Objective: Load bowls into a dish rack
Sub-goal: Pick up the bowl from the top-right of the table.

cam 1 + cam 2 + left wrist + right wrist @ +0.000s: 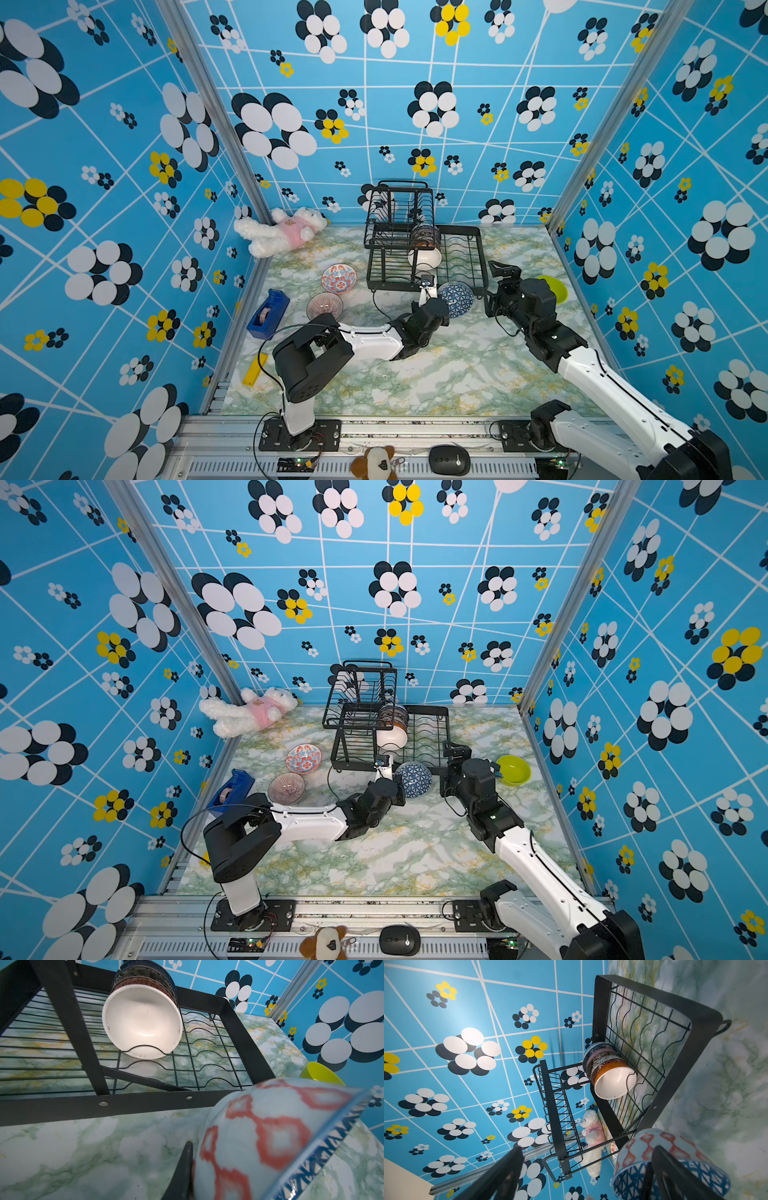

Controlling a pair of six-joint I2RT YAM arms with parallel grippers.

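The left gripper [434, 296] is clenched on the rim of a blue-and-white bowl [456, 299]. It holds the bowl tipped on its side, just in front of the near edge of the dish rack [482, 259]. The bowl's outside shows a red pattern in the left wrist view. The right gripper [489, 300] is released, its fingers [500, 1174] spread wide, with one of them right beside the same bowl.

The rack stands at the middle of the tabletop's [436, 374] far edge. In its lower tray a white bowl [424, 258] stands on its rim, with patterned bowls [424, 236] nested behind it.

A red-and-blue flowered bowl [338, 278] and a purplish ribbed bowl [324, 306] sit upright on the tabletop left of the rack. A lime green bowl [557, 287] sits near the right edge. A blue tape dispenser [268, 313] lies by the left edge, and a white plush toy [282, 230] lies in the far left corner.
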